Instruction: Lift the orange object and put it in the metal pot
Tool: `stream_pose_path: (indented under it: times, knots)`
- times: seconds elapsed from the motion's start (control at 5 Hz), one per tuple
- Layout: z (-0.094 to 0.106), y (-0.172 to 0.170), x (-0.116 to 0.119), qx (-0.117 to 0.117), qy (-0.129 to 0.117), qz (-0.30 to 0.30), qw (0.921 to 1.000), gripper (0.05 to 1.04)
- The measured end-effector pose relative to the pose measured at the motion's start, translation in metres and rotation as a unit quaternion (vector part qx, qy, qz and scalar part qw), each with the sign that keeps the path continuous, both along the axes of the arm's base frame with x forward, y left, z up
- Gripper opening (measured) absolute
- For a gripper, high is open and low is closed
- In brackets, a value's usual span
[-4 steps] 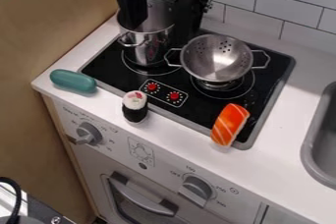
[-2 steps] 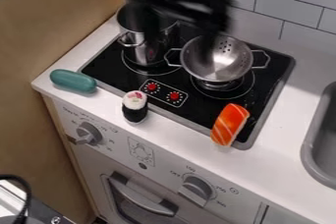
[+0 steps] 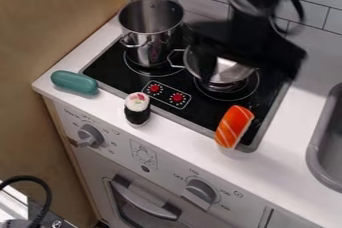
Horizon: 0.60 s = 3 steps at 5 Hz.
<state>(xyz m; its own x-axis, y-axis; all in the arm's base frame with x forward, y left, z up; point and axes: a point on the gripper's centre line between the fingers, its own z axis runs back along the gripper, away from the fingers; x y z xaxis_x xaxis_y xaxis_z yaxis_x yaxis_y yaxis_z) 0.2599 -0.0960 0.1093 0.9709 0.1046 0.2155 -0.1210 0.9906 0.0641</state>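
Snag risk: colander [image 3: 228,72].
Gripper [image 3: 248,75] spread above it; descending early, short of orange sushi [image 3: 234,126], may clip its rim.

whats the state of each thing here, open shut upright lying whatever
metal pot: upright, lidless, on the stove
colander: upright, partly hidden by the tool
orange object: lying across the stove's front edge, outside the pot
sushi roll: standing on end
green object: lying on its side
oven door: shut
tool: open, raised over the colander
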Motion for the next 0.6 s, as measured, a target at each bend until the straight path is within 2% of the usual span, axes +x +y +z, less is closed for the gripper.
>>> stream_pose_path:
  times: [0.2,0.4,0.6]
  knots:
    - [-0.007,-0.014,0.000,0.027,-0.034,-0.029,0.9986,1.000]
    - [-0.023,-0.009,0.001,0.046,-0.044,-0.037,0.9973,1.000]
    - [-0.027,-0.008,0.002,0.062,-0.066,-0.048,0.9948,1.000]
